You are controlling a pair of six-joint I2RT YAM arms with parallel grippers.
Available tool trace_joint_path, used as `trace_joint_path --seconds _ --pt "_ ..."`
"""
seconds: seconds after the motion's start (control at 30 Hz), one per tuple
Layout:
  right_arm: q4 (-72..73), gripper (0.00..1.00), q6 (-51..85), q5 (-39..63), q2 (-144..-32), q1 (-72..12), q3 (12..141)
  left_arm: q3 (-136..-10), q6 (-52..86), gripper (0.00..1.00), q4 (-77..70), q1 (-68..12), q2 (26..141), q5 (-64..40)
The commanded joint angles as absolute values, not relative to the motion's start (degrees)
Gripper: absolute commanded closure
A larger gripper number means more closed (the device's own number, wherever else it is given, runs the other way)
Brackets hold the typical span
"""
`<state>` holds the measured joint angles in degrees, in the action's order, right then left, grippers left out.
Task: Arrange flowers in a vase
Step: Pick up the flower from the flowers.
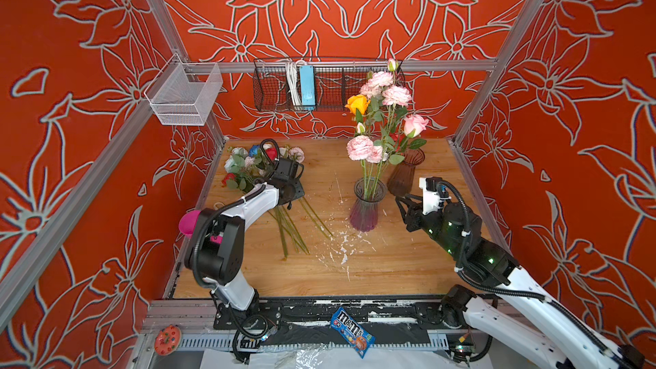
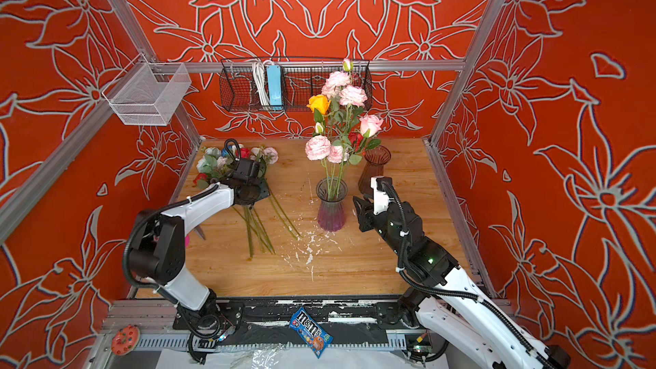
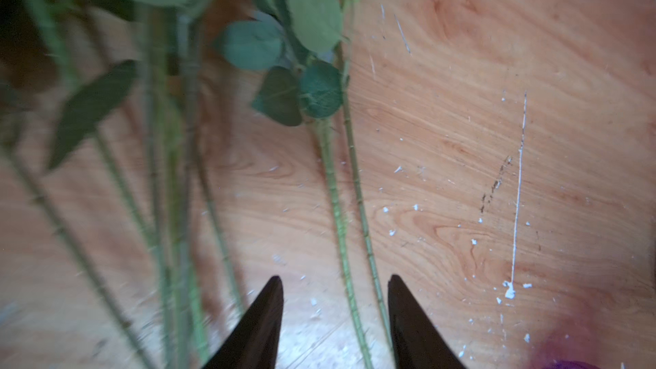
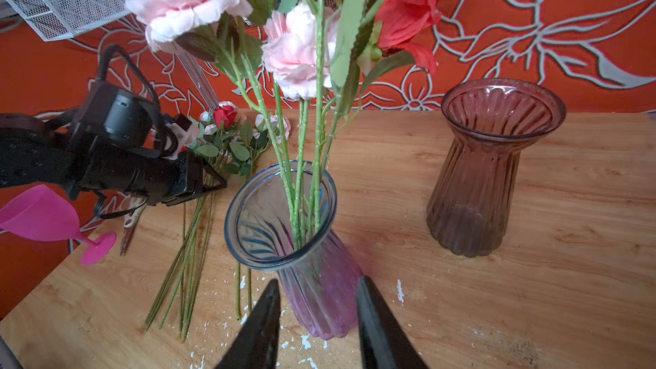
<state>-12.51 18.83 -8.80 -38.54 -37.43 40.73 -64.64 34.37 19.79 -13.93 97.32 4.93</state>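
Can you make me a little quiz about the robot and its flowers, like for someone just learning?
1. True or false: the brown vase is full.
2. How many vases stand on the table? A one, B two, C three.
3. What lies between the fingers of the left gripper?

Key:
1. False. It is empty; the pink flowers stand in the purple vase.
2. B.
3. Two green stems. The fingers are apart and not clamped on them.
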Motion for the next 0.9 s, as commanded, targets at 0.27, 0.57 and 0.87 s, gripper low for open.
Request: trace_joint_path --seconds 0.27,0.57,0.87 --pt "-10.49 0.63 19.07 -11.52 -38.5 -37.09 38.37 -78.73 38.86 0.65 26.17 -15.92 112.4 10.76" --pt "-10.09 0.63 18.72 -12.29 -38.51 -37.16 37.39 -77.87 41.75 0.65 26.23 -17.2 112.62 14.13" --pt "-10.21 0.63 18.73 -11.77 -38.26 -37.16 37.54 -82.27 39.56 0.73 25.84 -17.2 119.37 12.21"
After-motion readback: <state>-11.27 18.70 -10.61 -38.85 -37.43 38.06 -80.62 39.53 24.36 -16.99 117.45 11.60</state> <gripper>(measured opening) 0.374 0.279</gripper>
